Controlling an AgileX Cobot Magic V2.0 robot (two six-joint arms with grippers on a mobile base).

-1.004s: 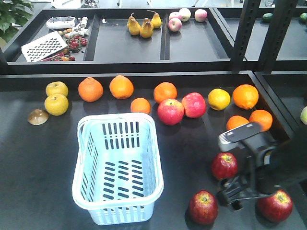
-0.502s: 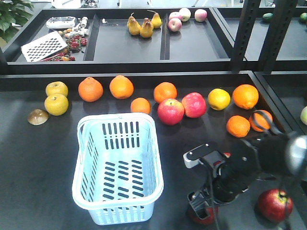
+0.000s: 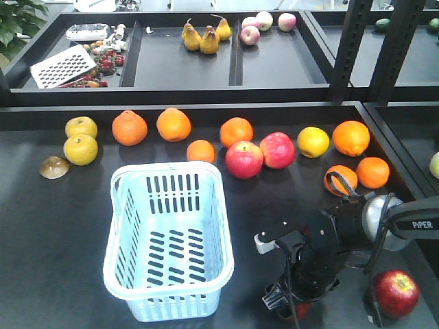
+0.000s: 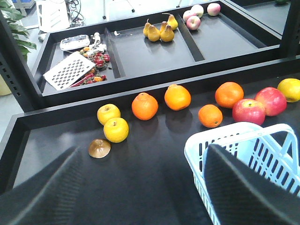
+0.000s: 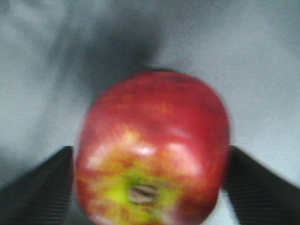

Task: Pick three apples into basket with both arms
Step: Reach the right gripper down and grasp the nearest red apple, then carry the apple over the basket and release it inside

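At the front right of the table point(image 3: 55, 233), right arm point(image 3: 343, 236) bent low, with a silver joint point(image 3: 376, 221) lettered PIPER, and right hand point(image 5: 150, 159) down around a dark apple point(image 5: 154, 117). From the right wrist, though blurred: yellow-green dimple turned toward the lens, one black finger point(image 5: 37, 187) hard against each flank, so closed on the fruit as far as can be told. From the front: only a red sliver of that apple under the hand, just right of the near corner of the basket point(image 3: 171, 188) and apart from it. Cannot tell whether lifted or resting on the table. Second dark apple point(image 3: 396, 293) lying free near the front right edge, just beside the arm. Only these two dark ones made out, with the arm covering the patch behind the hand. Behind the arm, two oranges point(image 3: 372, 172) side by side, the left one partly behind a cable loop. Further back, strung across the table, two pink-red apples point(image 3: 244, 160) touching, more oranges and a yellow fruit, and at the far left two yellow fruits point(image 3: 81, 149) one behind the other, with a small brown piece point(image 3: 55, 166) near them. Pears point(image 3: 206, 38) in a tray on the shelf beyond. Left hand point(image 4: 140, 187) in view only through its own wrist camera: fingers spread wide with nothing between them, hovering above the table to the left of the basket, the right finger overlapping the basket's rim in that view.
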